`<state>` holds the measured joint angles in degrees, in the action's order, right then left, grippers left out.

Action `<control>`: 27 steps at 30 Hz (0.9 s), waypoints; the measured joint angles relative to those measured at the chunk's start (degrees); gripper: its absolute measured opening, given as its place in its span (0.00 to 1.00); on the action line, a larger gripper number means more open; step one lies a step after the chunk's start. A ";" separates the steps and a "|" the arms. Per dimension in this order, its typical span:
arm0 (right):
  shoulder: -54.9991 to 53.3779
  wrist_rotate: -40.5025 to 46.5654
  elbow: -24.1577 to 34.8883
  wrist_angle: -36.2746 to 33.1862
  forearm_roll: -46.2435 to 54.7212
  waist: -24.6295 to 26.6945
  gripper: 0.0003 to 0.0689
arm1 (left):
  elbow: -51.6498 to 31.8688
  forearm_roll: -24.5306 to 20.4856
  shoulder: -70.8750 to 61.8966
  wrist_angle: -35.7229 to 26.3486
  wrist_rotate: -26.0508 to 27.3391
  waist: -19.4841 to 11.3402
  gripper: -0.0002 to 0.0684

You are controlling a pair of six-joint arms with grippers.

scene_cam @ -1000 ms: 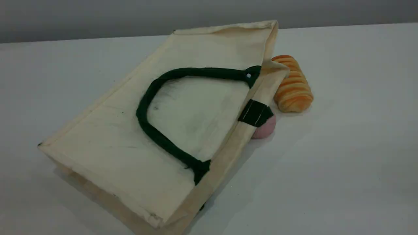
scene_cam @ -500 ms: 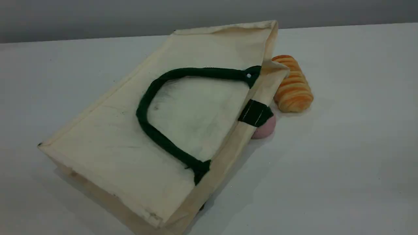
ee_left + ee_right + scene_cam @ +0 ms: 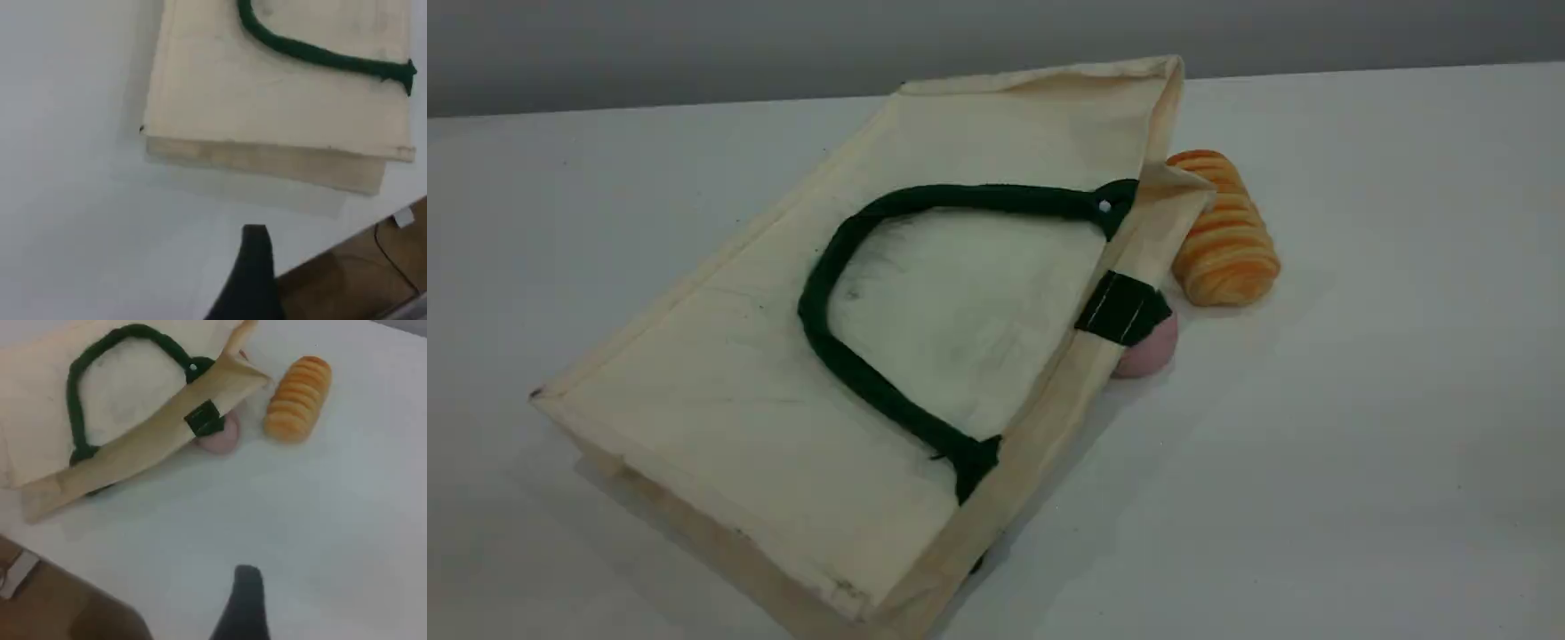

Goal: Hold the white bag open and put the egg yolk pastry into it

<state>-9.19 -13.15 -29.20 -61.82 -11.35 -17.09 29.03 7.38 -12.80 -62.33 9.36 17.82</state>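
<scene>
The white bag [image 3: 694, 382] lies flat on the table, its dark green handle [image 3: 812, 311] resting on its upper face and its mouth facing right. It also fills the top of the left wrist view [image 3: 267, 87] and the upper left of the right wrist view [image 3: 133, 393]. The egg yolk pastry is partly under the bag's rim. One dark fingertip [image 3: 255, 260] of my left gripper hovers over bare table near the bag's bottom end. My right gripper's fingertip [image 3: 245, 600] hangs over bare table in front of the bag's mouth. Neither holds anything.
A ridged orange-striped bread roll [image 3: 1225, 236] lies just right of the bag's mouth. The pink egg yolk pastry peeks out from under the bag's rim by a green tab [image 3: 1123, 308]. The table's near edge, with brown floor [image 3: 60, 600] beyond, shows in both wrist views.
</scene>
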 joint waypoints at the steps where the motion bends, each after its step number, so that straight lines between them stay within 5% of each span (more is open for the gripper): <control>1: 0.00 0.00 0.00 0.00 -0.05 0.36 0.85 | 0.00 0.25 0.33 0.00 0.00 -0.43 0.84; 13: 7.57 0.00 0.00 0.00 -0.05 13.42 0.85 | 0.00 0.26 7.78 0.00 0.00 -19.67 0.84; 27: 9.19 0.00 -0.04 -0.07 -0.46 14.28 0.85 | 0.11 0.26 12.84 -0.03 0.00 -20.55 0.84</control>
<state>0.00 -13.15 -29.24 -61.89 -11.81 -2.81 29.14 7.64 0.04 -62.36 9.36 -2.73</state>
